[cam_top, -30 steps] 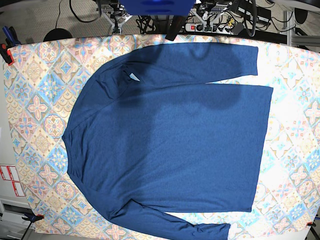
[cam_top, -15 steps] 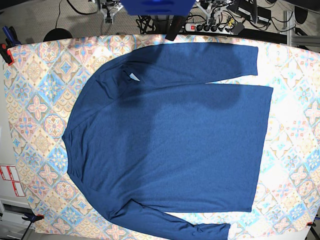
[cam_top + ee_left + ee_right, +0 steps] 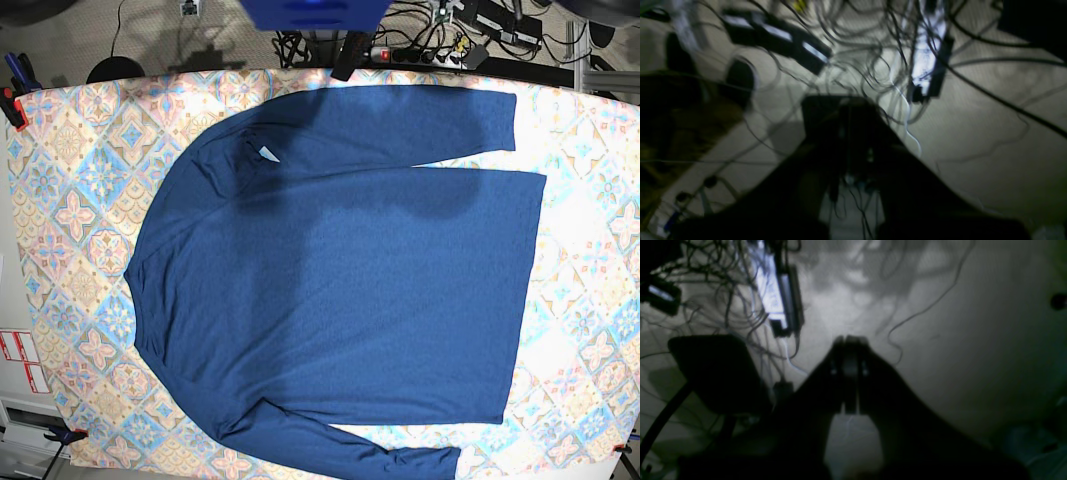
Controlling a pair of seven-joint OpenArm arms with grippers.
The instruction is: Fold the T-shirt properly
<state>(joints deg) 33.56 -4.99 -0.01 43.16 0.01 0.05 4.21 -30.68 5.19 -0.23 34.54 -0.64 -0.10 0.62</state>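
While the T-shirt (image 3: pixel 340 280) lies spread flat across your patterned tablecloth (image 3: pixel 70 190), neck at left, your left gripper (image 3: pixel 846 110) and right gripper (image 3: pixel 850 340) hang pressed together, empty, above floor cables (image 3: pixel 873 50).

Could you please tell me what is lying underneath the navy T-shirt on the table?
The T-shirt lies flat on a pastel patterned tablecloth, which shows all around it. Whatever the cloth covers is hidden.

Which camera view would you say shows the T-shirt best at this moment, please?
The base view: it shows the T-shirt spread flat across the patterned tablecloth, with both sleeves visible. The left and right wrist views show none of it, only dark, blurred cables and floor.
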